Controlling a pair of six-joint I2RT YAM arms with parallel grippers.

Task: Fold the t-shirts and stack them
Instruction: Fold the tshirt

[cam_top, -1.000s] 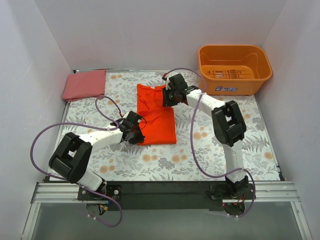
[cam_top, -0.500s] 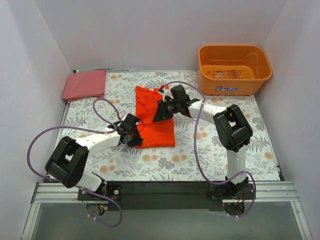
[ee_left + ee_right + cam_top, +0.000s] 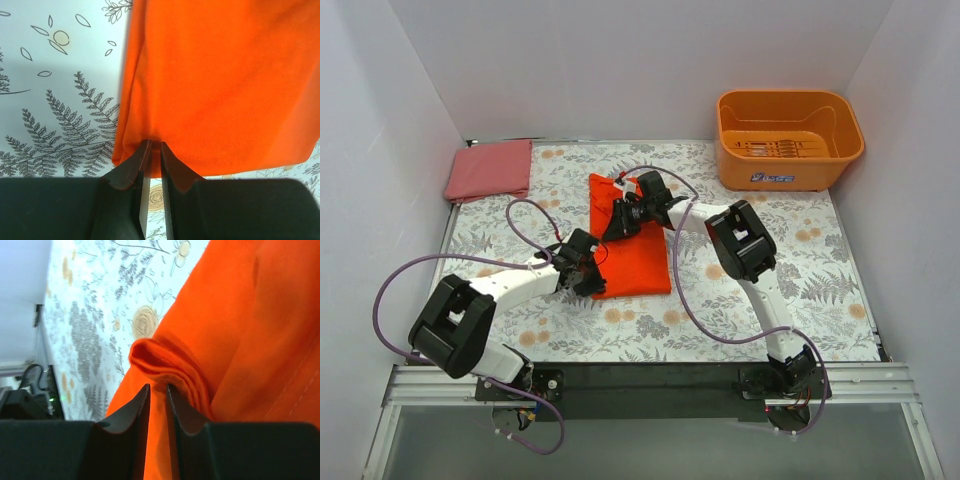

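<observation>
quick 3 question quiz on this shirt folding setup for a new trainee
1. True or false: the left fingers hang open above the orange-red t-shirt.
2. Which corner of the table holds the folded pinkish-red t-shirt? A far left, B far right, C near right.
3. What do the right fingers grip?

Key: 1 false, they are shut on its near edge. 2 A. 3 a bunched fold of the orange-red t-shirt.
</observation>
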